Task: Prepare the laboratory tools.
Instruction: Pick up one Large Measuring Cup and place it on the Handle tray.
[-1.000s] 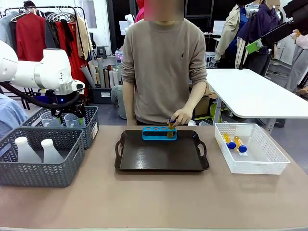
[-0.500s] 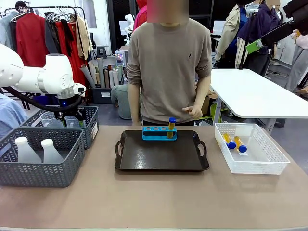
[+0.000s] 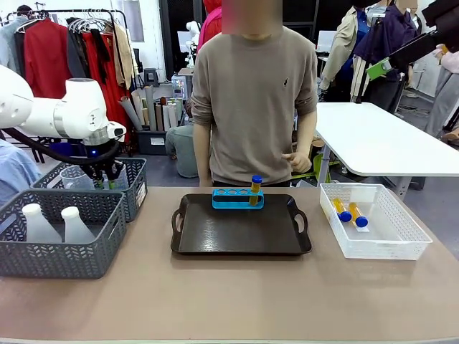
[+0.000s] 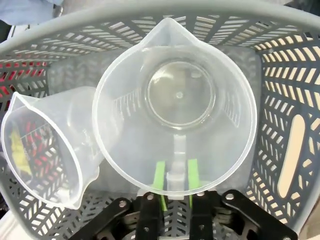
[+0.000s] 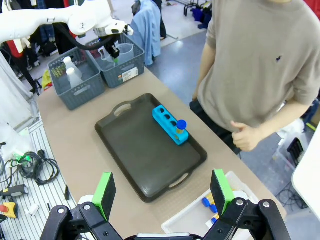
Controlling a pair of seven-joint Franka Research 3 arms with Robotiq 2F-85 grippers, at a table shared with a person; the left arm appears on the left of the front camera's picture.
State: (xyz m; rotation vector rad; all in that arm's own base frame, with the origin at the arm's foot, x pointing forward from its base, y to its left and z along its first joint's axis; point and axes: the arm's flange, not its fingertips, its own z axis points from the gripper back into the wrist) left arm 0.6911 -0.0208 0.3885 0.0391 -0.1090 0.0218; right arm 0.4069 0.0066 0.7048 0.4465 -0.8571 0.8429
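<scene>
My left gripper (image 4: 175, 176) reaches down into the rear grey basket (image 4: 295, 150), green pads close on either side of the handle of a clear measuring beaker (image 4: 175, 105). A second clear beaker (image 4: 45, 145) leans beside it. In the front view the left gripper (image 3: 107, 172) hangs at that basket (image 3: 138, 192). One amber tube with a blue cap (image 3: 255, 188) stands in a blue rack (image 3: 233, 198) on the dark tray (image 3: 237, 233). Two more tubes (image 3: 343, 210) lie in the white basket (image 3: 380, 247). Two frosted flasks (image 3: 37, 223) stand in the front grey basket (image 3: 57, 254). My right gripper (image 5: 163, 192) hovers open high above the table.
A person stands at the far edge behind the tray, one hand (image 3: 294, 163) held at the waist. Bare tabletop (image 3: 229, 301) stretches across the front. A white table (image 3: 380, 140) and clothes racks stand behind.
The person let go of the tube in the rack and drew the hand back to the body. My left gripper sank a little into the beaker basket.
</scene>
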